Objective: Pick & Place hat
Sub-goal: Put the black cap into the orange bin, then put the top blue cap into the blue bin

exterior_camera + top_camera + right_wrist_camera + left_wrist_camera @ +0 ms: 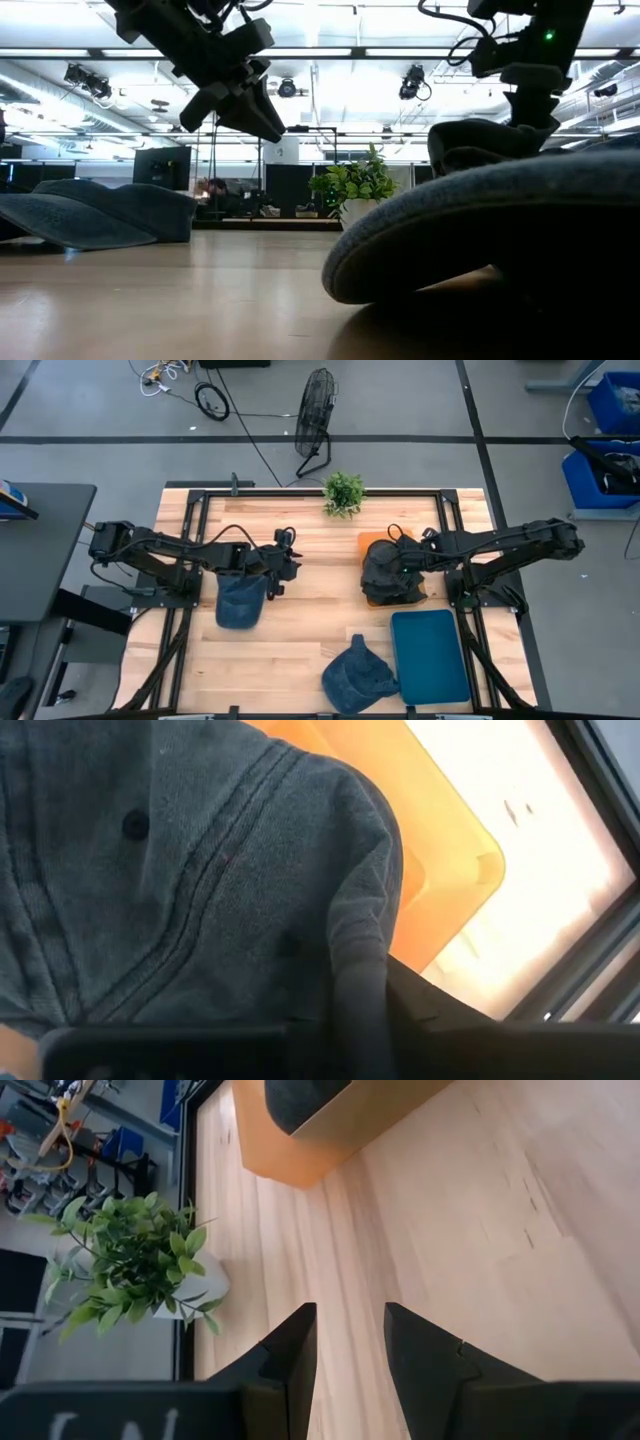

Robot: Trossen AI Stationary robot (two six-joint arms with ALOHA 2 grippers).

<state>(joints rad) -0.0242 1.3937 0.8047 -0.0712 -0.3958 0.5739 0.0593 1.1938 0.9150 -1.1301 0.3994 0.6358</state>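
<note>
A dark grey hat (388, 575) sits over an orange tray (372, 542) at the table's right middle, and my right gripper (402, 558) is shut on it from above. In the right wrist view the hat (170, 870) fills the picture, with the tray (440, 870) behind it. My left gripper (286, 566) hovers open above bare wood left of centre. A blue denim hat (240, 602) lies brim-down on the table just beside and below it. A second denim hat (357, 675) rests near the front edge. My right gripper (365, 1010) pinches a raised fold of the dark hat's crown (358, 955) between its two fingers, coming from above and pointing down. The hat spreads out below the fingers over the orange tray. Whether it rests on the tray or hangs just clear, I cannot tell.
A blue-green tray (430, 657) lies at the front right, touching the second denim hat. A small potted plant (343, 492) stands at the far edge. In the low view the near denim hat (480, 235) blocks the right half. Bare wood lies between the arms.
</note>
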